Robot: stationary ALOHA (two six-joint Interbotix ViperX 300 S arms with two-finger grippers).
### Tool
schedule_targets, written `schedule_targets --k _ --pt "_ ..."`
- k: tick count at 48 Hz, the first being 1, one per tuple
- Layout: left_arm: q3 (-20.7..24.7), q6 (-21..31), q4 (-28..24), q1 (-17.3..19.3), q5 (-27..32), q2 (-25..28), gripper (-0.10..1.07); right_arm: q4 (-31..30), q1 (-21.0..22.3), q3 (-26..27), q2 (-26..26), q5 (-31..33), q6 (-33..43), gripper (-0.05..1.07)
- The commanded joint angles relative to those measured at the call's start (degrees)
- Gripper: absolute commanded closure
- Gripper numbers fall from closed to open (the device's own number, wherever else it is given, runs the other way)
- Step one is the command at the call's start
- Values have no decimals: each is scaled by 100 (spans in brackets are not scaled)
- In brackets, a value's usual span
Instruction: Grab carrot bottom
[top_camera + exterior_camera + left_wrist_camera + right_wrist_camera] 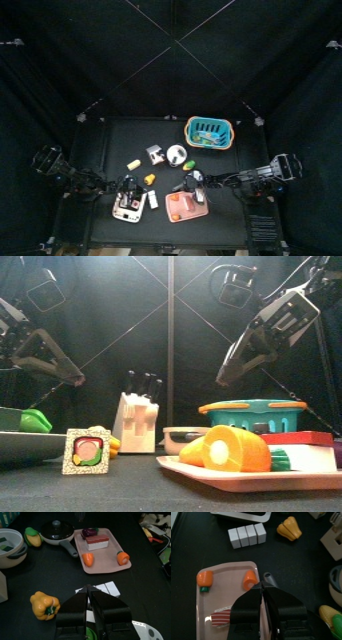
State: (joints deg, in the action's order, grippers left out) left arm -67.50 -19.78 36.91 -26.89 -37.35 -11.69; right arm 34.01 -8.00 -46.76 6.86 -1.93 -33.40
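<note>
Right gripper (264,587): you have it half open, gripping nothing, tips in the air well above the pink tray (228,597), table's near side. Its jaws hide part of the tray.

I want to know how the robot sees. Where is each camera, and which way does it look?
Top view: high above, looking straight down at the black table; both arms show.
Front view: at the table's front edge, looking level at the pink tray; both arms hang behind.
Left wrist view: on the left arm, looking over the left gripper at the tray.
Right wrist view: on the right arm, looking over the right gripper at the tray.
Shared: both wrist views show the two carrot pieces on the tray.
</note>
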Motion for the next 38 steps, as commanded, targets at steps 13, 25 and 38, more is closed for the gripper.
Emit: schedule_targets --k 13,25,38 --pt "598 9 -114 -554 -26 642 47 97 -237 571 -677 0 9 17" --pt "615 0 -105 -519 -167 782 47 123 -246 729 -1011 18 -18 12" --pt "571 9 44 -457 -211 800 47 -26 -211 809 -1248 18 -18 13"
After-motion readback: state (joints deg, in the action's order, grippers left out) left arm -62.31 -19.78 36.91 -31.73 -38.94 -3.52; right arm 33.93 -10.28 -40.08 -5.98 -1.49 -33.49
